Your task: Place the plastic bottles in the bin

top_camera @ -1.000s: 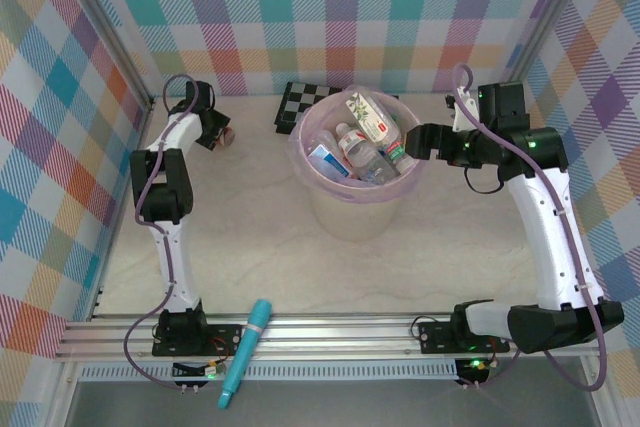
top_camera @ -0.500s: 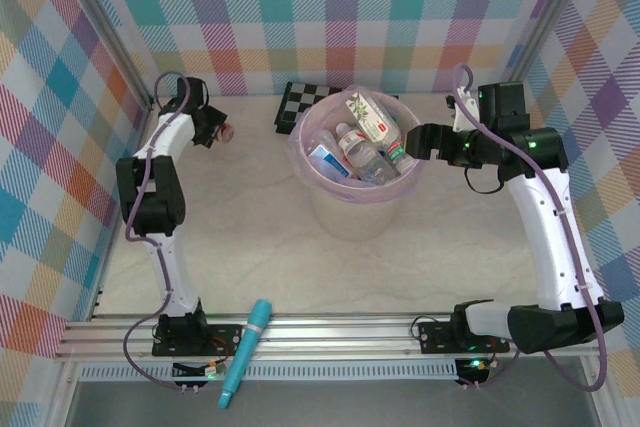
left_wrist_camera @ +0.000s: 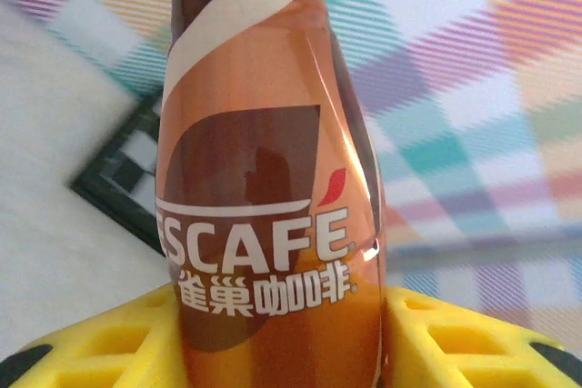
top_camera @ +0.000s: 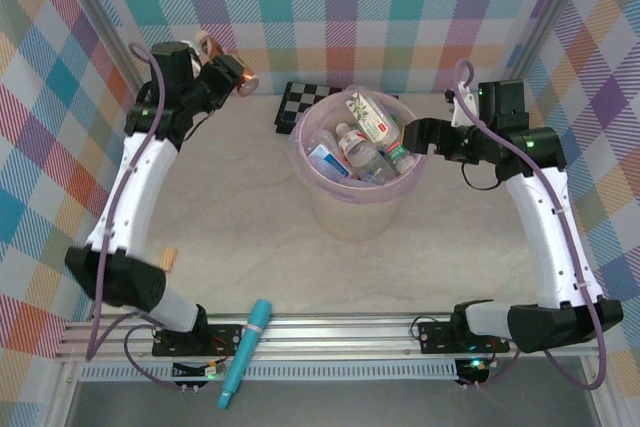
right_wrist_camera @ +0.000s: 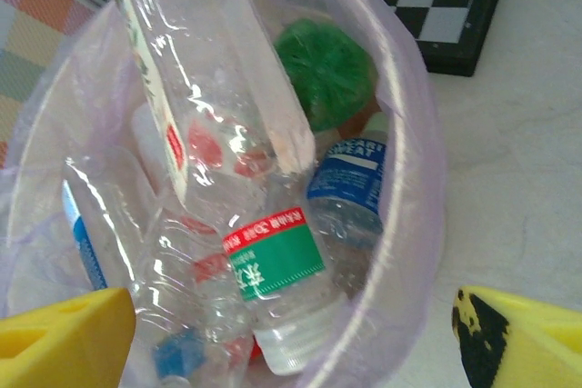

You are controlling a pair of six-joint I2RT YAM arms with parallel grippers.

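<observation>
A brown Nescafé coffee bottle [left_wrist_camera: 264, 179] stands upright between the yellow fingers [left_wrist_camera: 91, 343] of my left gripper [left_wrist_camera: 277, 343], which is closing on its lower body. From above, that gripper [top_camera: 215, 77] hangs raised at the far left with the bottle's base pointing right, well left of the bin [top_camera: 330, 202]. The pale-pink bin holds several plastic bottles: one with a green and red label [right_wrist_camera: 273, 265], one with a blue label [right_wrist_camera: 350, 170], and a green one [right_wrist_camera: 323, 70]. My right gripper [right_wrist_camera: 291, 343] is open at the bin's right rim [top_camera: 405, 142], with nothing held.
A black-and-white checkerboard [top_camera: 290, 102] lies flat behind the bin, against the back wall. A teal pen-like tube [top_camera: 248, 347] rests across the front rail. A small tan piece [top_camera: 168, 259] lies on the table near the left arm. Plaid walls close in three sides.
My left arm has lifted from the table's far-left corner, carrying the brown bottle up and slightly right. The right arm has barely moved.
</observation>
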